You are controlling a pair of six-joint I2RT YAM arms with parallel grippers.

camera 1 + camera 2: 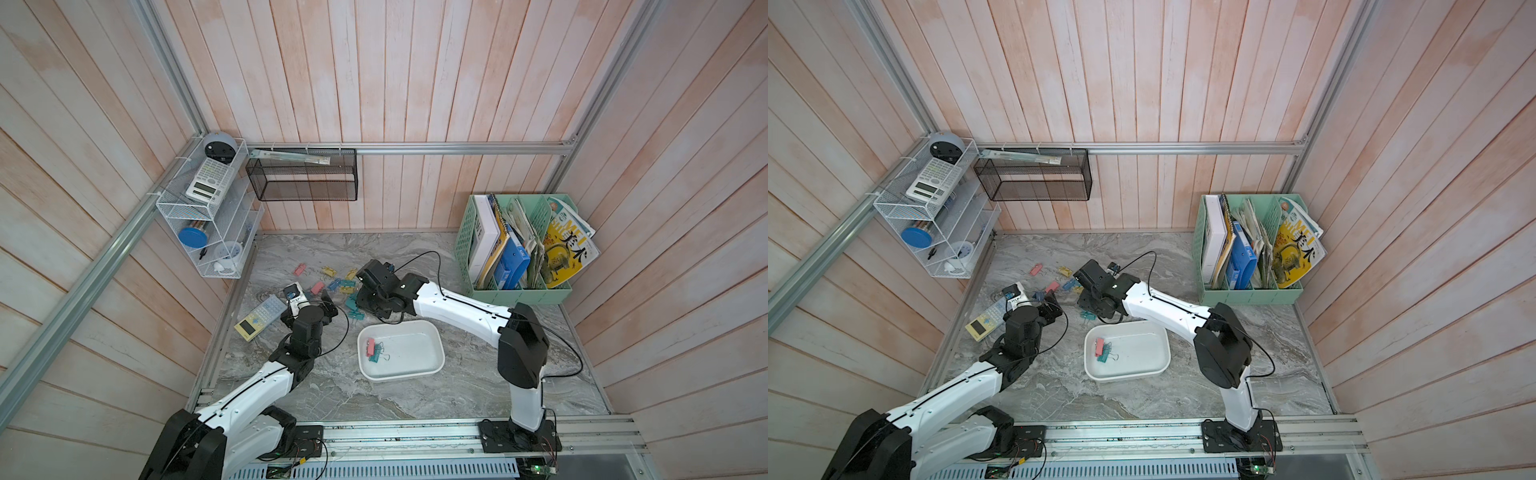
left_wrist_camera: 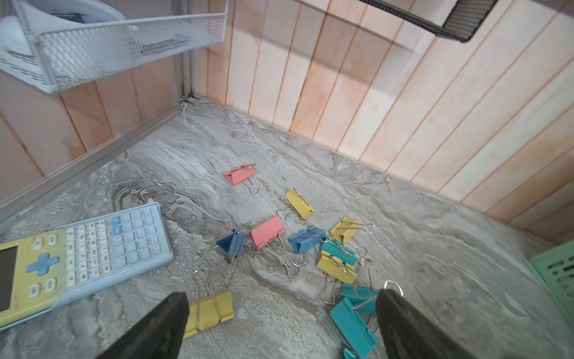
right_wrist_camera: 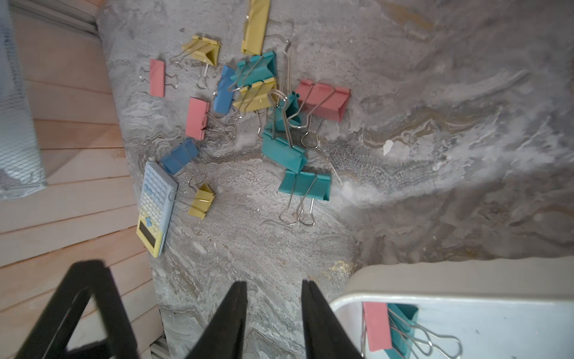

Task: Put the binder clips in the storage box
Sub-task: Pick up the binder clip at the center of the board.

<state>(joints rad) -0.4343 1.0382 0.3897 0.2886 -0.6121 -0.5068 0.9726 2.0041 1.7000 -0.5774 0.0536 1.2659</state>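
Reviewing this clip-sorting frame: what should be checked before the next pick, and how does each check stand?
1. Right gripper empty, jaws apart near the storage box: ok.
2. Left gripper open above the loose binder clips: ok.
3. Storage box has room; only a pink clip and teal ones inside: ok.
4. Loose clips separated for single picks: not ok; teal and yellow ones overlap, handles tangled.
5. Yellow clip by the left gripper clear of the calculator: cannot tell; its handle reaches the calculator's edge.
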